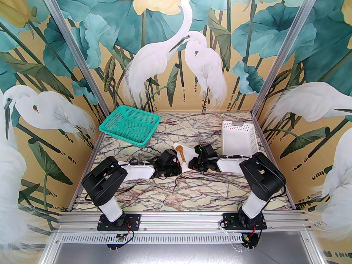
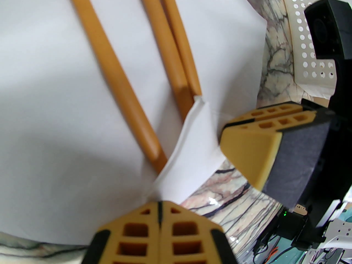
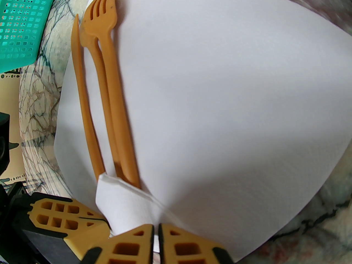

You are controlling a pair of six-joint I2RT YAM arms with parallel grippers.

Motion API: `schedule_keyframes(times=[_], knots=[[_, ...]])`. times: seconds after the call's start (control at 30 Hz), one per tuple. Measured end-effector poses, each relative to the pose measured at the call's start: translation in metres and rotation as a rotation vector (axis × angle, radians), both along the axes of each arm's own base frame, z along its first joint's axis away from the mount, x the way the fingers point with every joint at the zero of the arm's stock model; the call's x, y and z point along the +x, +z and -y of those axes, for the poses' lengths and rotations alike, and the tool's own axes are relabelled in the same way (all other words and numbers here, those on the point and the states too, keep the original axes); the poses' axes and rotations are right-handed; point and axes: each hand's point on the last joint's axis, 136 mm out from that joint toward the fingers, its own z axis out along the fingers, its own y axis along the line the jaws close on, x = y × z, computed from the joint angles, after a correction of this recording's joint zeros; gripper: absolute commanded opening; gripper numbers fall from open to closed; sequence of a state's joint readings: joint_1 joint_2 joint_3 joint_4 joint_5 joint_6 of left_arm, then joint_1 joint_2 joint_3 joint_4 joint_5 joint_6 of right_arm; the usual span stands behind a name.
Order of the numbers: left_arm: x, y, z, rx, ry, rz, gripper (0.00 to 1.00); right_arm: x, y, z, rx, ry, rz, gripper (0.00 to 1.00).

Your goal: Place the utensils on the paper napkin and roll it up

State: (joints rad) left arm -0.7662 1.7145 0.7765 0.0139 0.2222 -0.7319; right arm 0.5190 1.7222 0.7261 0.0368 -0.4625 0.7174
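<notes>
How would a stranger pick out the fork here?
Find the white paper napkin at the marble table's middle. Along its side toward the green basket lie orange-brown utensils; the fork is the one with tines, beside the pointed knife.

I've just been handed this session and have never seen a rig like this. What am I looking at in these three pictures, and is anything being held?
Two robot arms are bolted at the near edge of a marble table. The wide picture comes from a fixed camera above and behind them. The other two come from a camera on each wrist, looking down at the work. On the table lie a white paper napkin with the orange-brown utensils along one side, a green basket at the back left and a white basket at the back right. The left tool and right tool both look shut on the napkin's near edge, which is folded up over the handle ends.
</notes>
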Motion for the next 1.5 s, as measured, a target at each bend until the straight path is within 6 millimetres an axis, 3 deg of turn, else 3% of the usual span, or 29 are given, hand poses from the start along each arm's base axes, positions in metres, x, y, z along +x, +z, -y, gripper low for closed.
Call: schedule_keyframes(times=[0.2, 0.47, 0.8, 1.17, 1.5], knots=[[0.0, 0.0, 0.0, 0.0, 0.0, 0.0, 0.0, -0.001, 0.006, 0.002, -0.003, -0.003, 0.003, 0.15], [0.0, 0.0, 0.0, 0.0, 0.0, 0.0, 0.0, -0.008, 0.034, -0.01, 0.029, 0.027, 0.072, 0.08], [0.0, -0.001, 0.0, 0.001, 0.0, 0.0, 0.0, -0.03, 0.019, -0.025, 0.023, 0.074, 0.03, 0.06], [0.0, -0.001, -0.001, 0.003, 0.0, 0.003, 0.0, -0.035, 0.002, -0.027, 0.001, 0.078, -0.012, 0.06], [0.0, -0.001, -0.001, 0.004, -0.001, 0.004, 0.0, -0.035, 0.003, -0.028, 0.005, 0.08, -0.006, 0.06]])
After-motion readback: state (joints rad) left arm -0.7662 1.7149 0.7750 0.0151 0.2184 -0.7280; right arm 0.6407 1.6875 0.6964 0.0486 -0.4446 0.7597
